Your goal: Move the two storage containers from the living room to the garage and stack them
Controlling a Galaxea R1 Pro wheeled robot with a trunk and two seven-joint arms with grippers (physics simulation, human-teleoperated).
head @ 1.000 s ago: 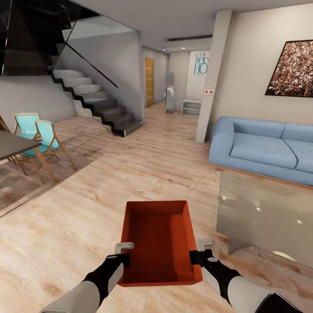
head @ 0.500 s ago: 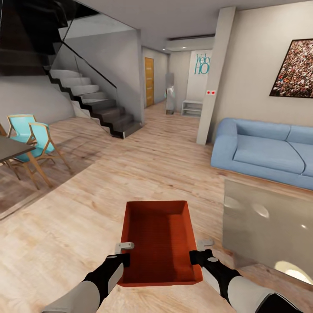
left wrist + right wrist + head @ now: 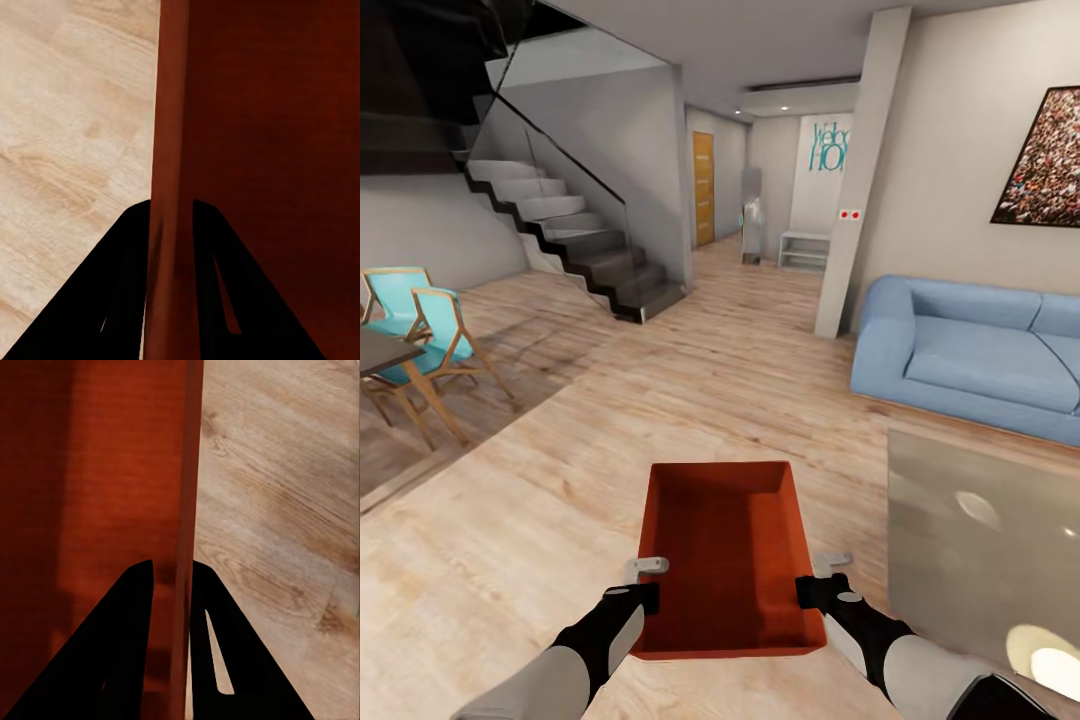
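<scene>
An orange-red storage container (image 3: 725,555) is held level in front of me above the light wood-plank floor of the living room. My left gripper (image 3: 643,590) is shut on its left wall (image 3: 166,172), one finger inside and one outside. My right gripper (image 3: 812,588) is shut on its right wall (image 3: 187,510) in the same way. The tray is open-topped and has nothing in it. The garage is out of view.
A blue sofa (image 3: 970,350) stands at the right with a glass table (image 3: 980,540) before it. Stairs (image 3: 575,250) rise at the left, near turquoise chairs (image 3: 420,330) and a dark table. A pillar (image 3: 855,190) and a hallway with a yellow door (image 3: 703,188) lie ahead.
The whole view has shifted: sofa and glass table slid right, the chairs slid left and the hallway looks nearer, so the camera moved. The container and both grippers keep their places in the picture.
</scene>
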